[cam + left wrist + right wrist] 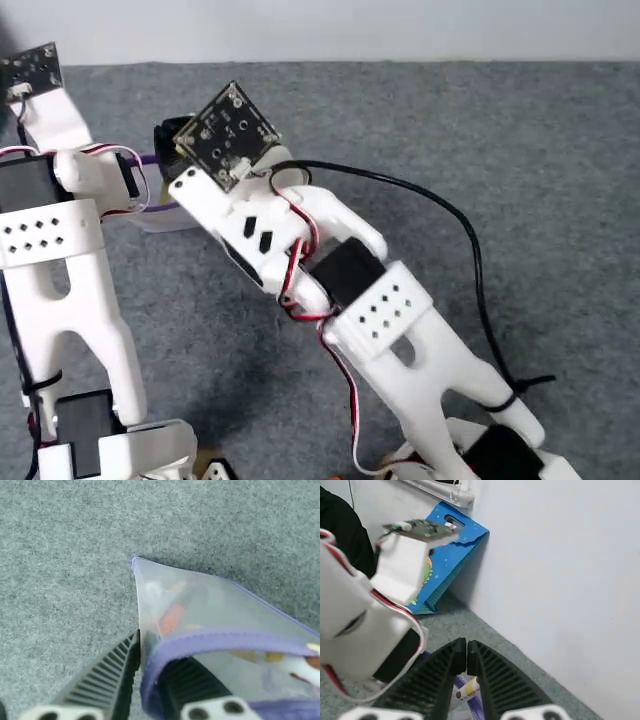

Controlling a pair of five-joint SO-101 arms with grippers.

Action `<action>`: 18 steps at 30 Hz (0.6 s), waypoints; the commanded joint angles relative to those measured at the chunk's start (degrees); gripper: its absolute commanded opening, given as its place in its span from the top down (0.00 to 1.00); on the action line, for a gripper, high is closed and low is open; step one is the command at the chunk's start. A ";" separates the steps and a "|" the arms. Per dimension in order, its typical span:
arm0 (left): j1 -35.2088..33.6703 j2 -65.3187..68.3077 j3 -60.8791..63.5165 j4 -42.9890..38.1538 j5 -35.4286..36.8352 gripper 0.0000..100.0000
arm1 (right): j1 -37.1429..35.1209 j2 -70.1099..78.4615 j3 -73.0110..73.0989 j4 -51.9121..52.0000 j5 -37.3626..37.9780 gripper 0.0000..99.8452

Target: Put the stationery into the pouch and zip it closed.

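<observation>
Closest to the left wrist camera, the left gripper (150,652) is clamped on the pouch (210,605). One ribbed finger (112,677) lies outside the clear wall and the other sits inside the mouth, so the purple zip edge (225,642) is pinched between them. The pouch's corner points away from the gripper over the grey carpeted table (60,555). An orange item (172,618) shows through the translucent wall, with more stationery farther along by the opening.

In the right wrist view, the right gripper (466,647) has its fingers drawn together, with only a thin slit between the tips. I cannot tell whether anything is caught there. Just beyond the tips lie a strip of the purple edge (461,682) and a white stationery piece (469,689). The left arm (395,575) stands just beside them. Farther back, a blue bag (445,555) leans against the white wall (560,580).

From above, the pouch (155,218) lies between the two wrists, mostly hidden under the right arm (350,290), with the left arm (60,250) beside it.
</observation>
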 commanded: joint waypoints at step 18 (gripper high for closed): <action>0.53 -0.79 -0.22 -1.14 0.35 0.98 | 0.04 -3.56 -3.43 6.64 -0.62 0.83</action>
